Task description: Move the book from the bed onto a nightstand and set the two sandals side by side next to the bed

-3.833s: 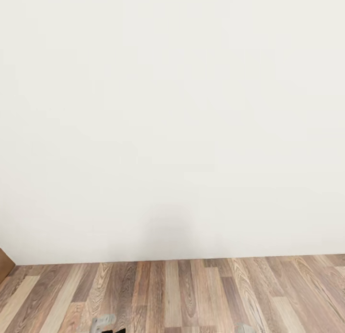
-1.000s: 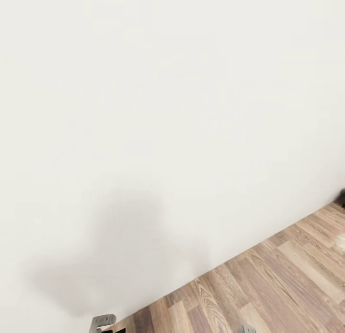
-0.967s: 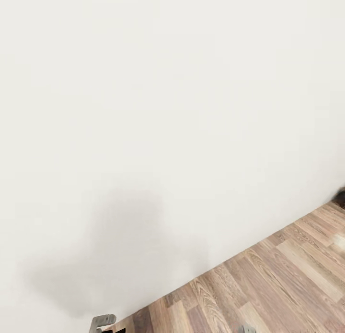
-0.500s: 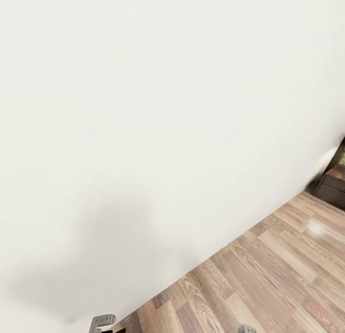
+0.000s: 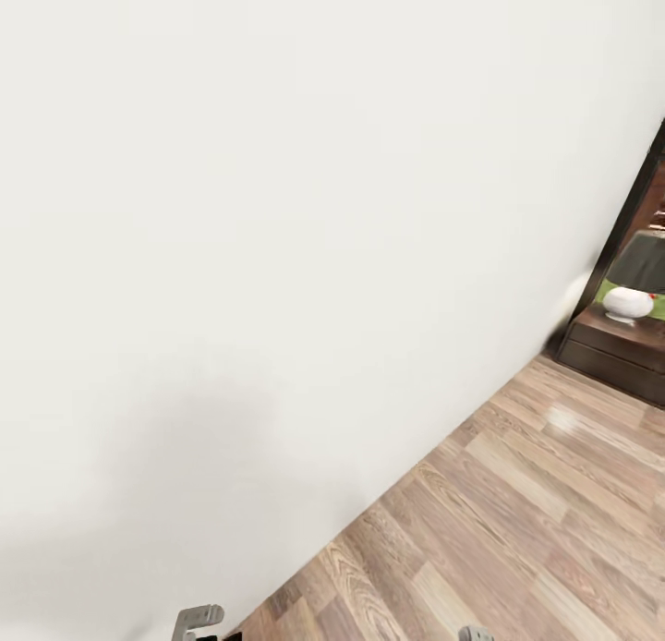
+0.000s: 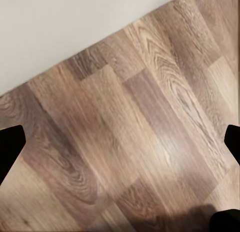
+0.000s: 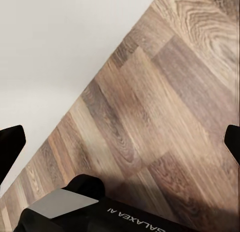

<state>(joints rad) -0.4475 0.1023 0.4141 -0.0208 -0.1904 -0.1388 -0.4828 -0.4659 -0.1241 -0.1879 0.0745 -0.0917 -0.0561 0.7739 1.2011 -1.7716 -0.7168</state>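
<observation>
Against the white wall point(image 5: 277, 207), far right, we see a dark brown nightstand point(image 5: 617, 347) bearing a lamp point(image 5: 635, 276); both our claws point(image 6: 120, 142) point(image 7: 120, 142) gape, empty.

wall point(image 5: 277, 207): plain white | floor point(image 5: 517, 530): wood planks | far right: dark cabinet point(image 5: 619, 350), white-based lamp point(image 5: 633, 281)

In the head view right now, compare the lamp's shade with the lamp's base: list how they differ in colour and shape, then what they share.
The lamp's shade is dark grey-green, while the lamp's base is white. The shade is a broad cone, cut by the picture's edge; the base is a small rounded bulb, seen whole. The shade sits above, the base below on the dark wooden cabinet. Both belong to one lamp beside the white wall.
</observation>
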